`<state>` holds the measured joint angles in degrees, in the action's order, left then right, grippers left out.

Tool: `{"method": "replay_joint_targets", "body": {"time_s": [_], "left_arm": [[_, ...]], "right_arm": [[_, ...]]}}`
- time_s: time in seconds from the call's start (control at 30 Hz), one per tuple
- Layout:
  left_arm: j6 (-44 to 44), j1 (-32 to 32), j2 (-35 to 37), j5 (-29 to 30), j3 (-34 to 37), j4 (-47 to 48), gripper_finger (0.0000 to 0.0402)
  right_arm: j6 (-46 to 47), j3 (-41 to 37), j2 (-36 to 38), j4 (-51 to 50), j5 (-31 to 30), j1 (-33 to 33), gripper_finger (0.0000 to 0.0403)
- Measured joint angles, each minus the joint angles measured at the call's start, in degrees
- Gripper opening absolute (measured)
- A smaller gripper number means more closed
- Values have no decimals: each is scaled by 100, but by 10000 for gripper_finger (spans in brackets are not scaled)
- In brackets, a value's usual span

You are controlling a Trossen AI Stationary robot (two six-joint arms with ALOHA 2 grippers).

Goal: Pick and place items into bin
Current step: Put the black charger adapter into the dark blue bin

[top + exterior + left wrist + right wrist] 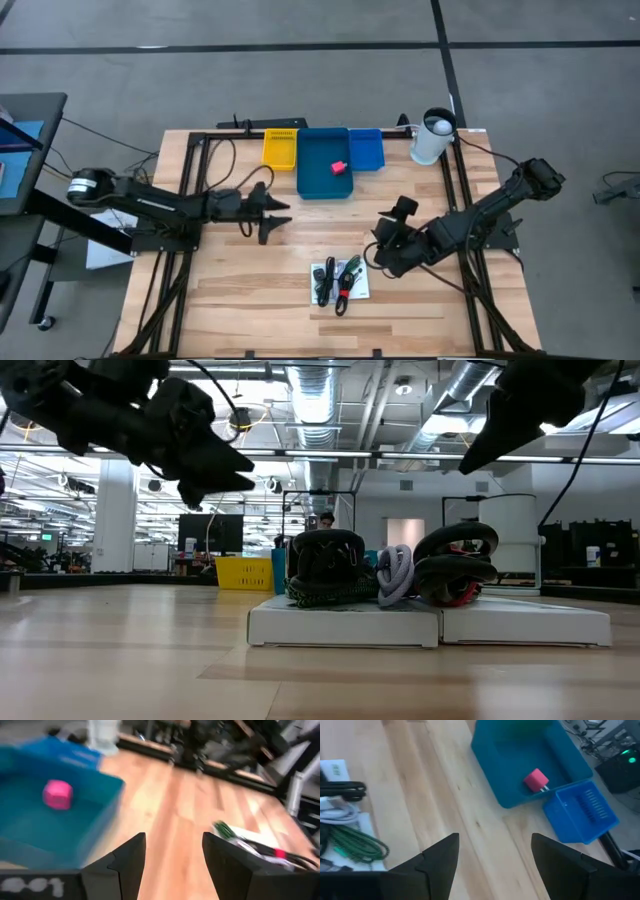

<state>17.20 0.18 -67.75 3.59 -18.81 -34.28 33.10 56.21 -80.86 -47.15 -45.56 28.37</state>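
The pink-red block (340, 167) lies on the floor of the teal bin (312, 185), and shows in both wrist views (58, 794) (536, 780). The other items (338, 280) sit in a pile on the white printed cards (430, 625) near the table's near edge: black coiled pieces (325, 565), a green stringy piece (357, 845) and a grey cord (395, 575). My left gripper (275, 212) hangs open above the table, left of the bin and pile. My right gripper (385, 250) is open just right of the pile, raised above it (490, 440).
A yellow bin (280, 148) and a small blue bin (366, 148) flank the teal bin at the far edge. A white cylinder (432, 137) stands at the far right corner. Bare wood lies between the bins and the pile.
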Motion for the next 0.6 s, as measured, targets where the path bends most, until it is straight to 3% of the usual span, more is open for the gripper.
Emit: {"method": "replay_joint_targets", "body": {"time_s": [0.1,0.23,0.4,0.6], "left_arm": [[218,-252,-388,-382,-141,-15,186],[255,-831,-936,-416,-467,-4,186],[-143,-1501,-1638,-211,-1108,122,186],[-355,-2061,-2080,451,-1847,1191,186]], "right_arm": [[41,0,0,-136,-3,-1,244],[241,0,0,-445,-4,23,244],[742,0,0,-1033,6,60,244],[1519,0,0,-1666,27,246,244]]}}
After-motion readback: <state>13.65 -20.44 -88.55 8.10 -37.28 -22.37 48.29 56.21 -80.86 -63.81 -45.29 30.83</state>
